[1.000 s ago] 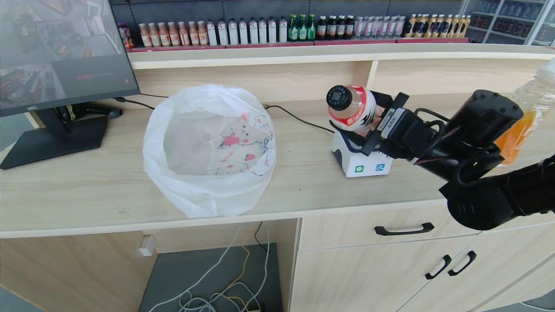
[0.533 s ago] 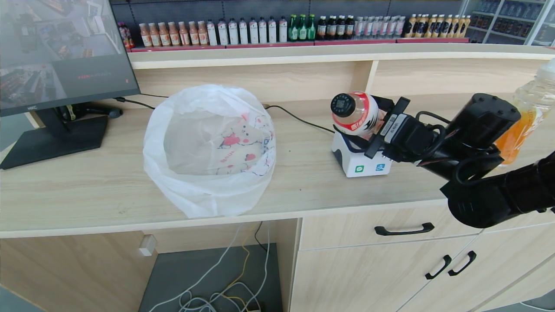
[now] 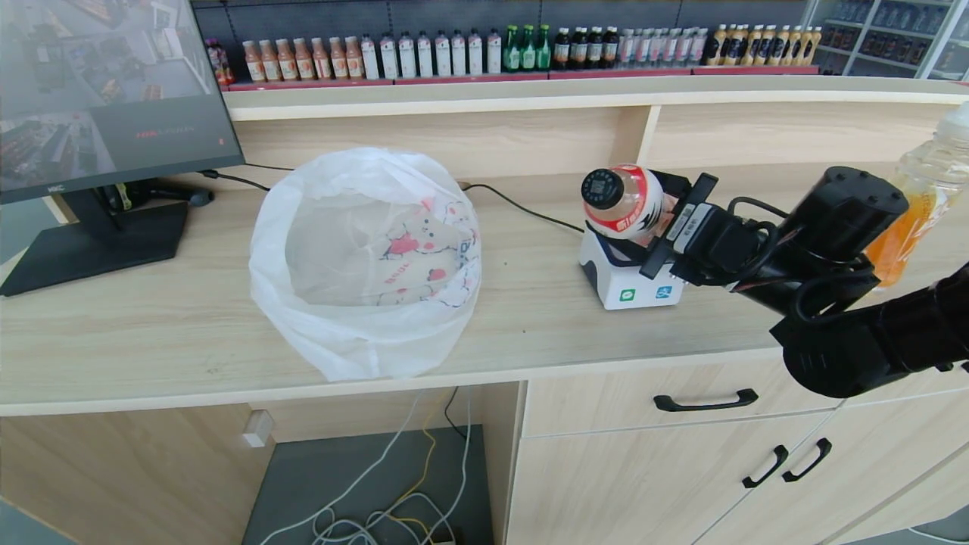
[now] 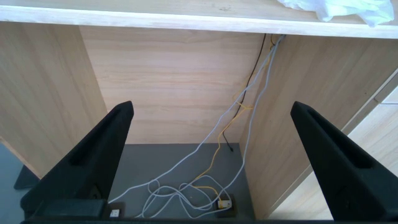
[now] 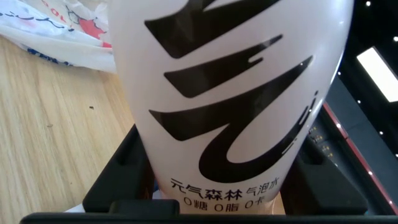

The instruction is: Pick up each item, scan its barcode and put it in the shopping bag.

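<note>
The shopping bag [image 3: 363, 257] sits on the bench [image 3: 151, 333], white plastic with pink cartoon prints, mouth wide open and facing up. Through that mouth you can see its own printed inner wall.

Over to the right hand [image 3: 657, 216]: it's clamped on the bottle [image 3: 621, 200], gripping the body from both sides. The bottle lies on its side, black cap pointing towards the bag, red band and white label showing. It hangs directly over the white scanner [image 3: 628, 284], very close to its top; whether they touch, I can't tell. In the right wrist view the bottle's white label with bold black strokes sits between the dark fingers, and a corner of the bag lies on the bench beyond.

The left hand [image 4: 211, 109] is in front of the bench, at about the height of its top, fingers [image 4: 106, 155] spread wide, holding nothing, facing the cables [image 4: 205, 186] on the floor under the bench.

An orange drink bottle [image 3: 920, 197] stands at the bench's far right; a monitor [image 3: 98, 91] stands at the left end.
</note>
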`<state>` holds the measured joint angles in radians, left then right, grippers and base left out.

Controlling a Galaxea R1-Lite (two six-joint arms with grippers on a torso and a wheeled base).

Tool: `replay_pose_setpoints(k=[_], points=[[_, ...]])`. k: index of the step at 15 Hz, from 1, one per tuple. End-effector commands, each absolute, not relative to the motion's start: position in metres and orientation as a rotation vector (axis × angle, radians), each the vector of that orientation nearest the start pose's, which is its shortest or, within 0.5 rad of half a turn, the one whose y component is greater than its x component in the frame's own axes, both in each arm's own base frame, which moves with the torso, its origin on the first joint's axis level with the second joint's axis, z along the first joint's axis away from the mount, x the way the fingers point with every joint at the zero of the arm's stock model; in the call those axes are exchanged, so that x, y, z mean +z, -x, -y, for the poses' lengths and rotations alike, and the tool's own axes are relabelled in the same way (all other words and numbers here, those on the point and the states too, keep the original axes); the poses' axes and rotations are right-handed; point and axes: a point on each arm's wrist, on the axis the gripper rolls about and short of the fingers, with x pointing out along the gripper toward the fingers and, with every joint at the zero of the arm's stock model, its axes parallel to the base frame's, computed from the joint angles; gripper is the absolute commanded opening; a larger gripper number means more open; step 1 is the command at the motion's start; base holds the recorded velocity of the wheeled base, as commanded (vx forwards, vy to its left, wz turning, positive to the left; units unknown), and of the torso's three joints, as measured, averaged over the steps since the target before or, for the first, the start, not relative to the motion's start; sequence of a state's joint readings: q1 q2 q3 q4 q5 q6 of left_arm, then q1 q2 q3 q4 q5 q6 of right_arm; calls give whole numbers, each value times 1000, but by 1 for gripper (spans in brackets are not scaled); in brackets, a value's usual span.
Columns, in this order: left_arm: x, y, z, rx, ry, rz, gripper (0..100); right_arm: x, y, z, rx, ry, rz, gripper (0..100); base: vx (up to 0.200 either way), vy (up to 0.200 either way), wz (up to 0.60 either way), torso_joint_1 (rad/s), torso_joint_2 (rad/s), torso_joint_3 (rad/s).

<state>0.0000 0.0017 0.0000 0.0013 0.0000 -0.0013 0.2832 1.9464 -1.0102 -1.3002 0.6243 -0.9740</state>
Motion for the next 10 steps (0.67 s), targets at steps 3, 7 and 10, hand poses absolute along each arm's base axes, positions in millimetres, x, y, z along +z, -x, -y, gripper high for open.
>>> replay_pose_setpoints(k=[3,7,10], points=[[75,23,0,0,2,-3,100,218,-348,-115,647,957,780,0,0,0,0,0,0,0],[75,23,0,0,2,-3,100,220,-346,-115,648,955,788,0,0,0,0,0,0,0],[75,23,0,0,2,-3,100,222,-345,-114,642,956,793,0,0,0,0,0,0,0]])
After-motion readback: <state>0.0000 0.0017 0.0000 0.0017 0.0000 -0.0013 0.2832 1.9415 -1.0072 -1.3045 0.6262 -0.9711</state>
